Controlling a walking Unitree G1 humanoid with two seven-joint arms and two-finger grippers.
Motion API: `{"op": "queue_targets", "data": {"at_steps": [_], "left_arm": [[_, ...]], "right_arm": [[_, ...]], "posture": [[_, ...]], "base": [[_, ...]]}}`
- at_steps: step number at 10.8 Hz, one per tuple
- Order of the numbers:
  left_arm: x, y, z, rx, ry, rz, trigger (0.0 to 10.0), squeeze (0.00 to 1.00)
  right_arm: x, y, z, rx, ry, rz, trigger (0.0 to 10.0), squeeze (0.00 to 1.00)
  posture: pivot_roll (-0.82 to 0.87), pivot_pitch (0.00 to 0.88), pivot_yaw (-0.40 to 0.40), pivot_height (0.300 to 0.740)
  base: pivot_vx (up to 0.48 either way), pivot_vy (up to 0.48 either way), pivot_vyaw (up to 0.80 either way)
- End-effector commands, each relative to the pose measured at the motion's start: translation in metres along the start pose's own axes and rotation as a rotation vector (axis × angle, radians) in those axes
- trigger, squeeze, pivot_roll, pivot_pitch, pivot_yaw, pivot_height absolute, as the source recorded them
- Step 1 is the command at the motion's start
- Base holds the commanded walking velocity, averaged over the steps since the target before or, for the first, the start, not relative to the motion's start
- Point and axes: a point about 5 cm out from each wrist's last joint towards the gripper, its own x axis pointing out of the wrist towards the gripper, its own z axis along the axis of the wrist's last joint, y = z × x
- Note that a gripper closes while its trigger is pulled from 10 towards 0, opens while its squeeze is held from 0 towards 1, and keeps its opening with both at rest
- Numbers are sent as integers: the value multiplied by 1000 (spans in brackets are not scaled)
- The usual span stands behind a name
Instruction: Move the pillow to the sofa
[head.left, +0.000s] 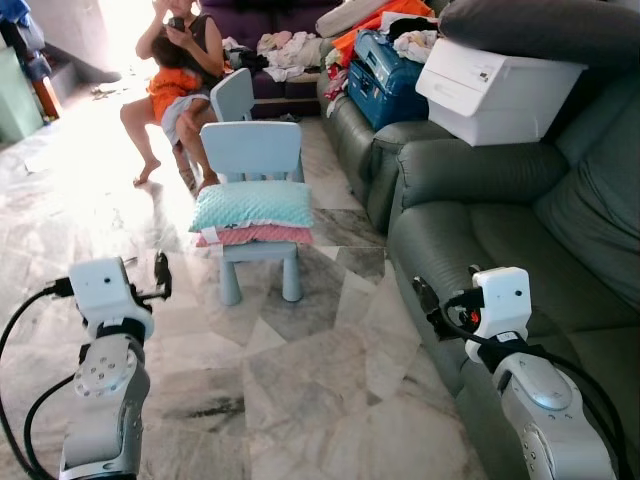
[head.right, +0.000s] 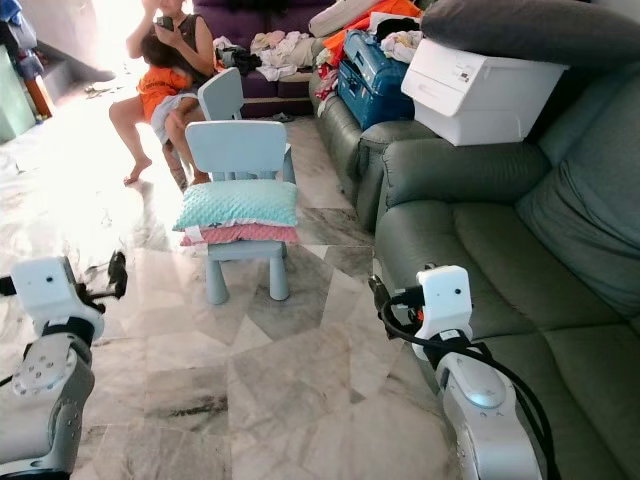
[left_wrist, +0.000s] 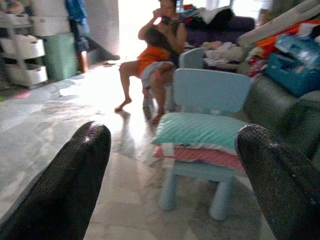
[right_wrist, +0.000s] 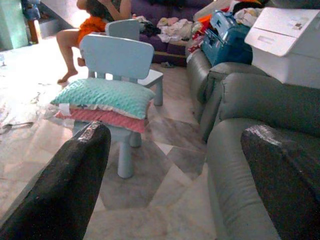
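Observation:
A teal pillow lies on top of a pink pillow, both stacked on the seat of a small light-blue chair ahead of me. The grey sofa runs along my right side. My left gripper is raised low at the left, open and holding nothing, well short of the chair. Beside the sofa's front edge my right gripper is also open with nothing in it. The left wrist view looks between its fingers at the teal pillow; the right wrist view looks past its fingers at the same pillow.
A person sits beyond the chair, next to a second light-blue chair. A white storage box, a blue bag and clothes load the sofa's far end. Marble floor lies between me and the chair.

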Motion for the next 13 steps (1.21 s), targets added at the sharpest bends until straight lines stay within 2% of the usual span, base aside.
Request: {"op": "queue_targets", "data": {"at_steps": [1,4,13], "left_arm": [[1,-5,5,-18,-7,-27,10000,0],[-2,1,-1,-38,11,-7,10000,0],[-3,-1,-4,-62,29,-11,10000,0]], "right_arm": [[2,-3,8,-11,-26,1,10000,0],[3,-2,9,-14,-30,13,10000,0],[3,0,8,-16,-24,23,10000,0]], "posture": [[-122,0,-18,740],[-118,0,-23,740],[-121,0,-25,740]], "base": [[0,0,0],[365,0,0],[423,0,0]]}}
